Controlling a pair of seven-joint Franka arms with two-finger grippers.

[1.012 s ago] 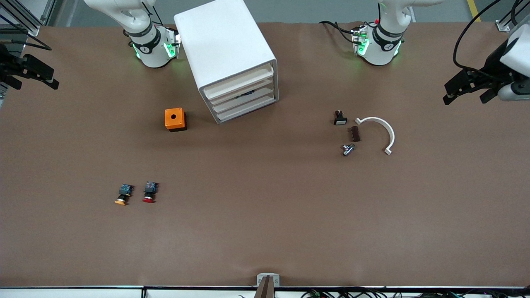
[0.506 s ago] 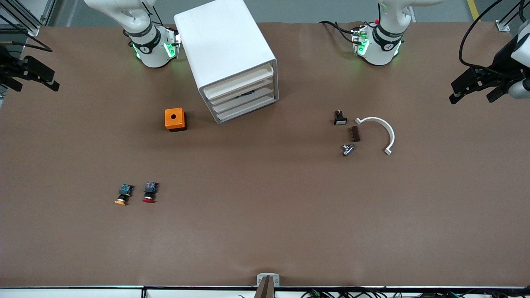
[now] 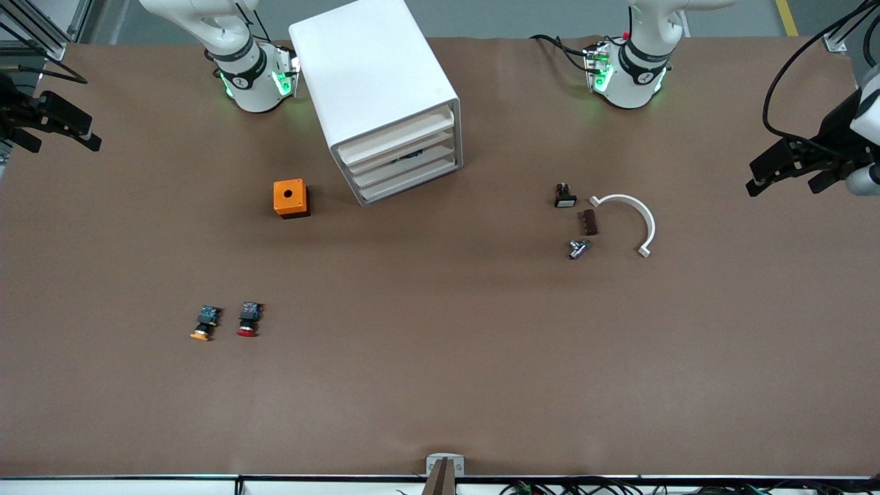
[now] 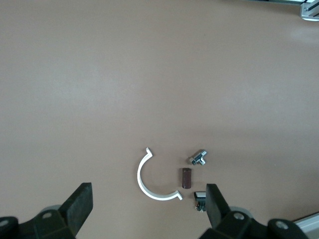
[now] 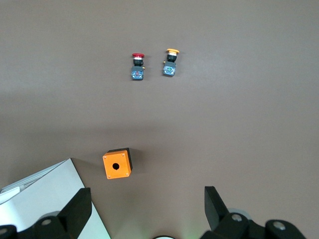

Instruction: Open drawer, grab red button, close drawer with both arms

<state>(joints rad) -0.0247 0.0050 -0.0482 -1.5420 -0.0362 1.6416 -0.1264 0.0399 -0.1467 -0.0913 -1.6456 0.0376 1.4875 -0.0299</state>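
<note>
Small red-capped push-button (image 3: 248,320) lies on bench near right arm's end; left gripper (image 3: 790,167) and right gripper (image 3: 58,124), both agape, hover at end edges.

Orange box with a hole (image 3: 291,198) beside the cabinet; orange-capped part (image 3: 205,323) nearer the camera — white curved bracket (image 3: 631,221), brown block (image 3: 589,222), metal fitting (image 3: 577,248) toward the left arm's end.

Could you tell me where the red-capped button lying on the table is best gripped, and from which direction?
Grip the red-capped button across its black-and-blue body, coming straight down from above. It lies on its side with open table around it, cap toward the front camera, so the blocky body probably offers flatter faces than the round cap. The orange-capped button lies beside it but apart, likely leaving room for the fingers.
</note>
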